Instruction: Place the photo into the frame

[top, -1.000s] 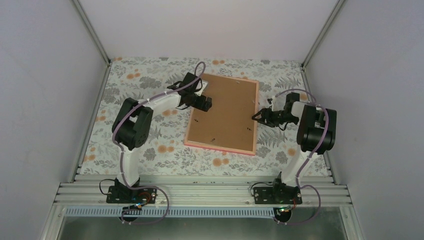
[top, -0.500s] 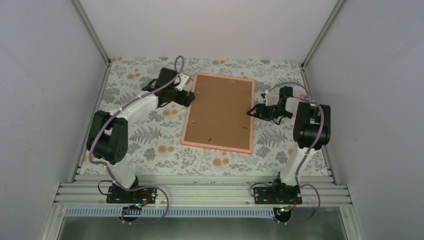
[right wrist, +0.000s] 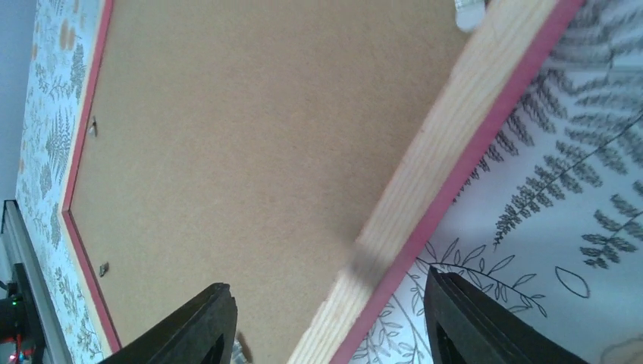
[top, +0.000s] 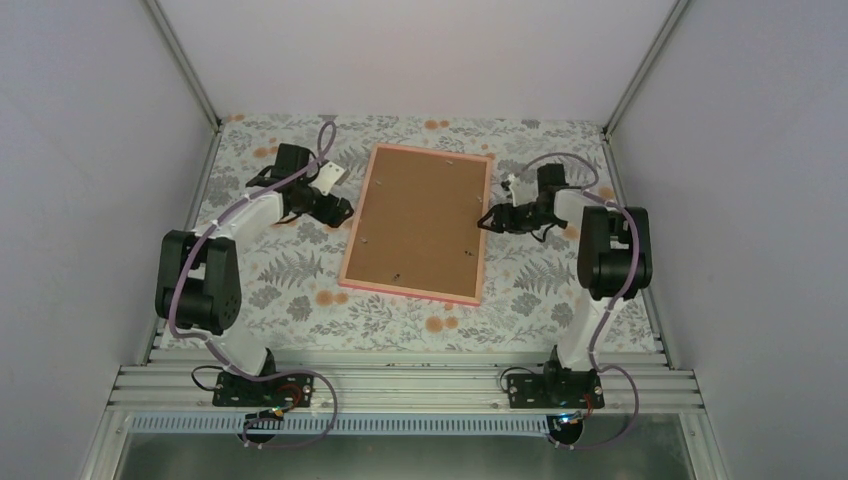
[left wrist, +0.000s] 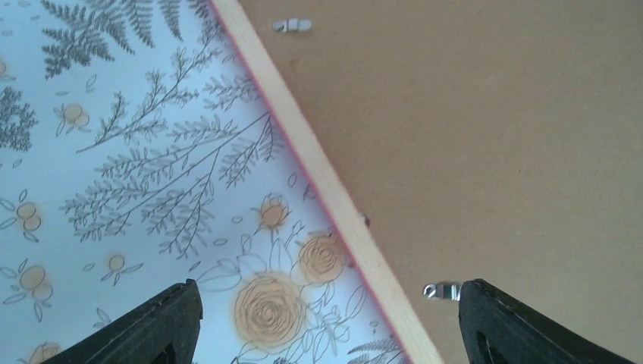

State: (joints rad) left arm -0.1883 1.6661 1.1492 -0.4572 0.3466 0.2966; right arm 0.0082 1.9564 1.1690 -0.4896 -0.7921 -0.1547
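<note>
The pink frame (top: 405, 292) lies face down on the floral cloth, with the brown backing board (top: 420, 220) in it. The photo is hidden. My left gripper (top: 343, 210) is open and empty beside the frame's left edge. In the left wrist view its gripper (left wrist: 326, 296) spans the wooden rail (left wrist: 326, 182), with one finger over the cloth and one over the board (left wrist: 493, 136). My right gripper (top: 484, 220) is open at the frame's right edge. In the right wrist view that gripper (right wrist: 327, 288) straddles the rail (right wrist: 455, 129), and I cannot tell whether it touches.
Small metal tabs (left wrist: 440, 290) stand along the board's rim. The floral tablecloth (top: 290, 270) covers the table between white walls. A metal rail (top: 400, 385) runs along the near edge with both arm bases.
The frame slid left and turned slightly. My left gripper pulled back left off the board to its left edge. My right gripper followed the right edge leftward.
</note>
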